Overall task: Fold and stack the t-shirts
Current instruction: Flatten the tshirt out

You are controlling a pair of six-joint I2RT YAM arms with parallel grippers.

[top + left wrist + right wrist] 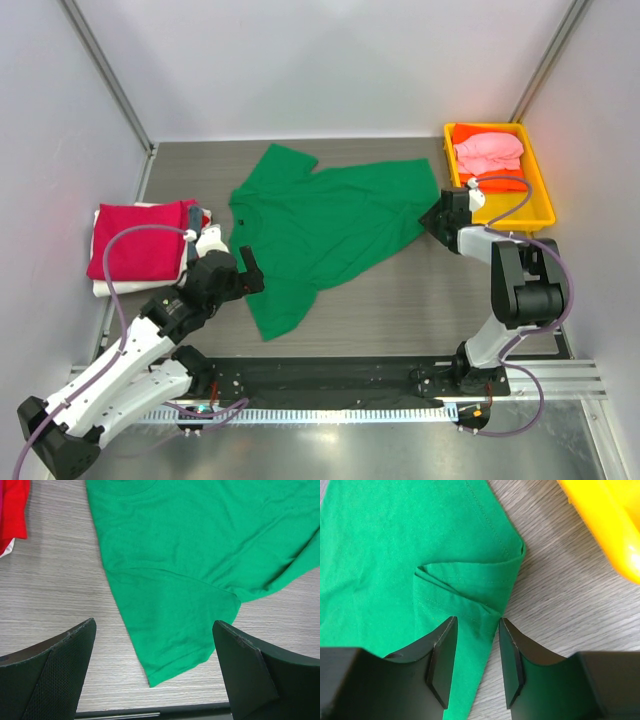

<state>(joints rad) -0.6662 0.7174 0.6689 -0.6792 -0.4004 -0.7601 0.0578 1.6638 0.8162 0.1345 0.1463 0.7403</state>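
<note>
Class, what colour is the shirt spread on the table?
The shirt is bright green; see top view.

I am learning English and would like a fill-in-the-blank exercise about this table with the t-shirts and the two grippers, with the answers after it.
1. The t-shirt spread out in the middle of the table is ____.
2. The pink t-shirt lies in the ____ tray.
3. The jaws of the left gripper stand wide ____.
4. The folded stack lies on the ____ side of the table.

Missing words: green; yellow; open; left.
</note>
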